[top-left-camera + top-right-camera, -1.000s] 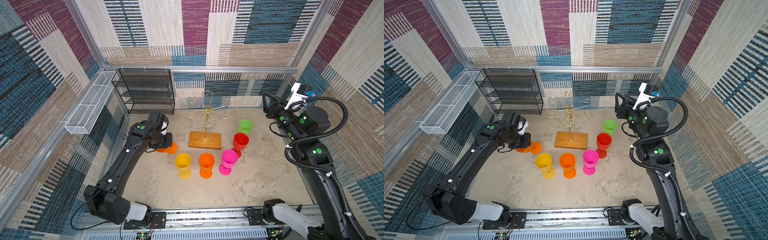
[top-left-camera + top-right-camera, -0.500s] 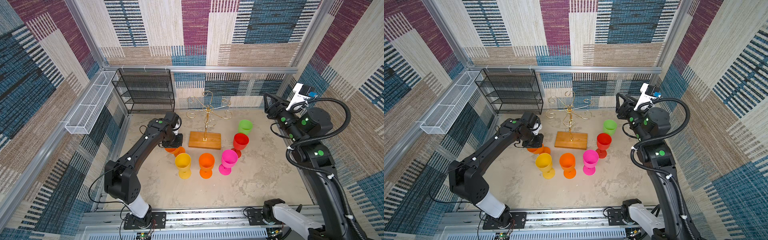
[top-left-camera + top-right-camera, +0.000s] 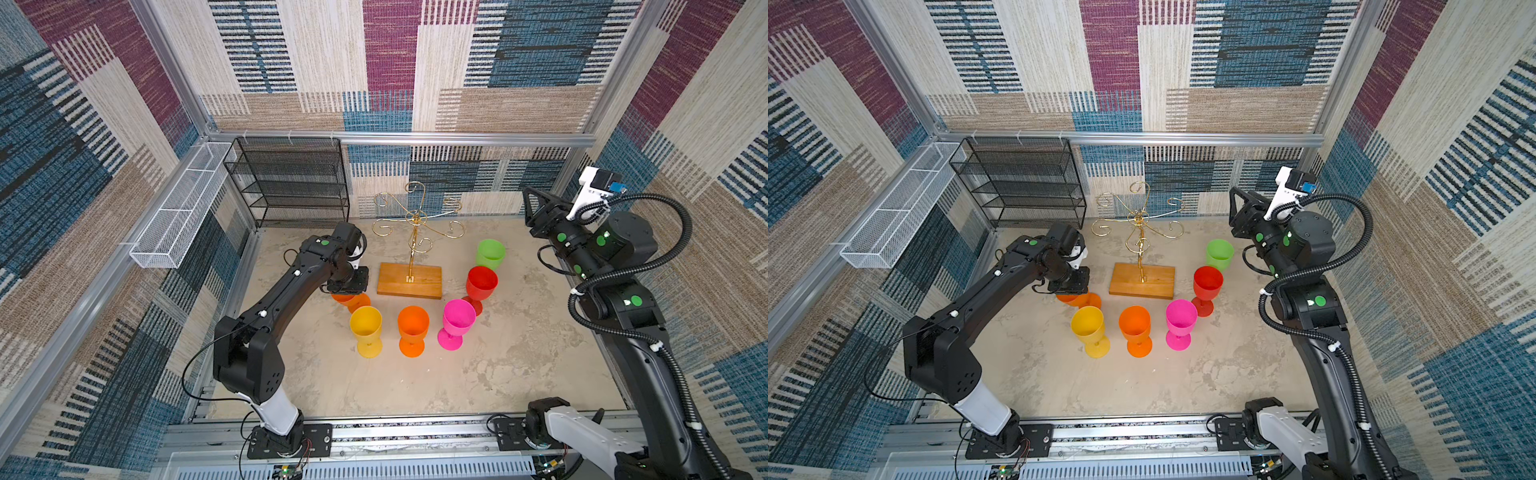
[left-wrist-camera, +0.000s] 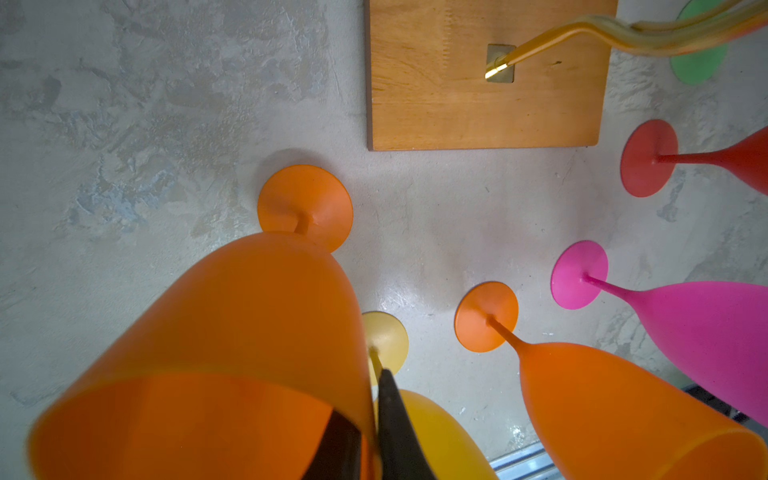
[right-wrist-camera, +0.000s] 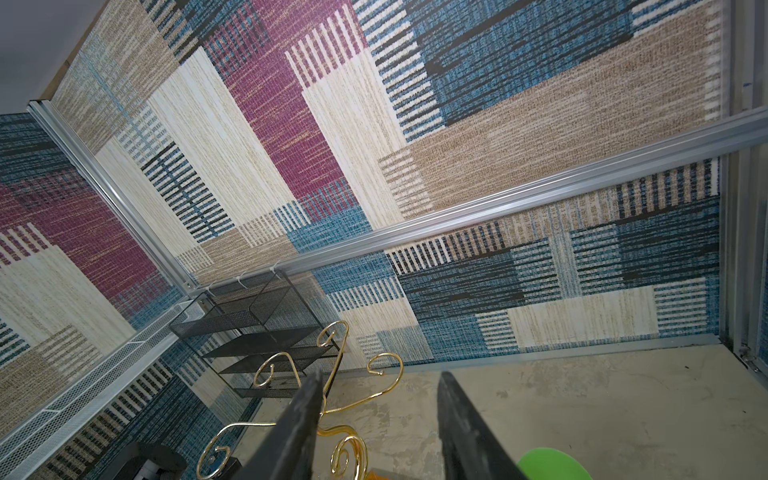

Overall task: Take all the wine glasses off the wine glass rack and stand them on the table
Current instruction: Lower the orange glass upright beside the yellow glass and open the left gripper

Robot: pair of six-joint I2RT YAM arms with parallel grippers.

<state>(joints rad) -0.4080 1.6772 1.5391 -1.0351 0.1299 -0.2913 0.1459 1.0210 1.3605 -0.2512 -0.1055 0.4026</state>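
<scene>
The rack base [image 3: 409, 280] is set near the middle of the mottled grey table [image 3: 519, 353]. A black shelf [image 3: 291, 183] is stood at the back left. Around the base's right and front, a green glass [image 3: 490, 253], red glass [image 3: 481, 284], pink glass [image 3: 457, 318], orange glass [image 3: 412, 326] and yellow glass [image 3: 365, 326] are stood upright. A second orange glass [image 3: 353, 300] is seen at the base's front left corner, its foot apparently on the table.

The orange wine glass [image 4: 232, 332] is standing on the counter [image 4: 124, 124], its rim sitting between the left pincer's [image 4: 361, 399] fingers. The gold wire rack [image 3: 409, 282] is standing upright just beside that pincer.
</scene>
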